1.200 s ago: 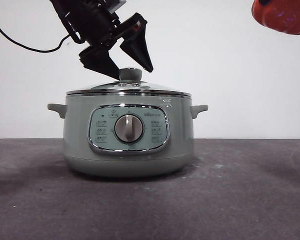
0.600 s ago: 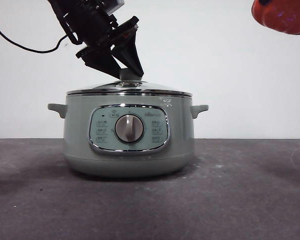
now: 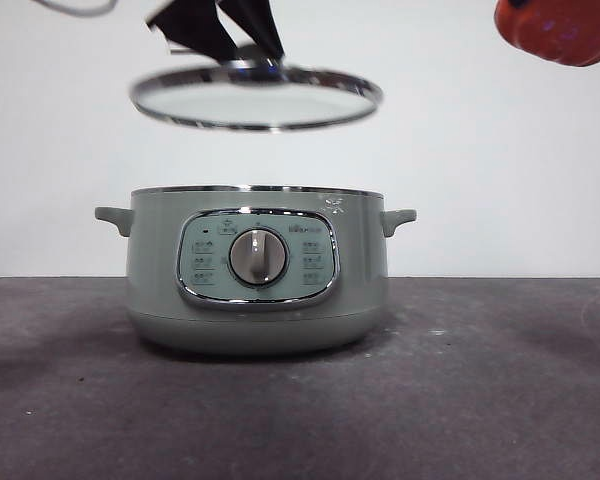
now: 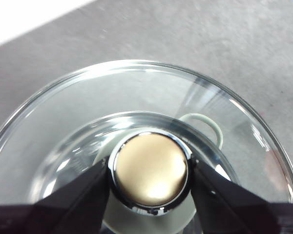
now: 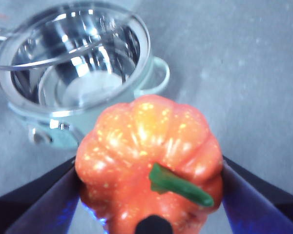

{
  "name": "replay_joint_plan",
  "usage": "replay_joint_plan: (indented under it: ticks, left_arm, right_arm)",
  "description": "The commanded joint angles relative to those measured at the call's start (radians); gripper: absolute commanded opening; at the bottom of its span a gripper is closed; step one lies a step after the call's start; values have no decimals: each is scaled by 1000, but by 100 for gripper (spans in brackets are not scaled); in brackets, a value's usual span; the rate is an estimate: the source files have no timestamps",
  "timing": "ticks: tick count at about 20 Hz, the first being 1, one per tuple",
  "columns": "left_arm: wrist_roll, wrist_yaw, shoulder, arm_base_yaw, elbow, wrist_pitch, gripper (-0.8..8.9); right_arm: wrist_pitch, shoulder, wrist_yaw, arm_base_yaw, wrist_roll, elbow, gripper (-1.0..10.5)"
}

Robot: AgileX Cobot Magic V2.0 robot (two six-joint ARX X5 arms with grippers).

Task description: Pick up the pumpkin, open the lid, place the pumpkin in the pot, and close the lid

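Observation:
The sage-green pot (image 3: 257, 285) stands open on the dark table, its shiny inside visible in the right wrist view (image 5: 78, 68). The glass lid (image 3: 257, 97) hangs level well above the pot, held by its knob (image 4: 150, 170) in my left gripper (image 3: 232, 28), whose black jaws press on both sides of the knob (image 4: 149, 178). High at the right, away from the pot, the orange pumpkin (image 3: 560, 28) is gripped by my right gripper (image 5: 149, 183); its green stem (image 5: 178, 185) faces the camera.
The pot's two side handles (image 3: 397, 218) stick out left and right. Its front panel carries a round silver dial (image 3: 257, 257). Dark grey tabletop (image 3: 500, 380) stretches around the pot in front of a white back wall.
The left gripper has shut on the lid's knob and lifted the lid off the pot, straight up. The pumpkin has stayed at the upper right.

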State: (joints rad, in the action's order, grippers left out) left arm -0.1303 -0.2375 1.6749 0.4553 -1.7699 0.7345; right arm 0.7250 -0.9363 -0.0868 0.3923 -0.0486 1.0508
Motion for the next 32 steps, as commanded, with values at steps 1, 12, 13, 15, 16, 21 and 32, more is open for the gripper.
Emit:
replay_joint_plan:
  ticks: [1,12,13,15,16,21,32]
  left_arm:
    - [-2,1,-110,-25,-27,-1,-8]
    - [-57,54,-505,-163,-27,314,-8]
    - [-57,56,-529,-163,-27,330,-8]
    - [-56,55,-573,-163,-27,357,-8]
    - [-57,54,-590,-163,-27,368,-8]
    - [-54,53,-627,-163,-27,410,-8]
    - [-53,49,-631,-162,-27,427,-8]
  right_arm:
    - [-61,-33,-54,3,8,0,-12]
    - [-187,-547,-98,156,-22,326,-12]
    - [-187,-605,-98,171,-32,373,-12]
    - [-186,-732,-97,205,-43,476,-12]
    - [-187,-798,-95,220,-54,524,-12]
    - [-225,-1004,-59,260,-112,611,-12]
    - [-178,-1149,15,275,-152,611,96]
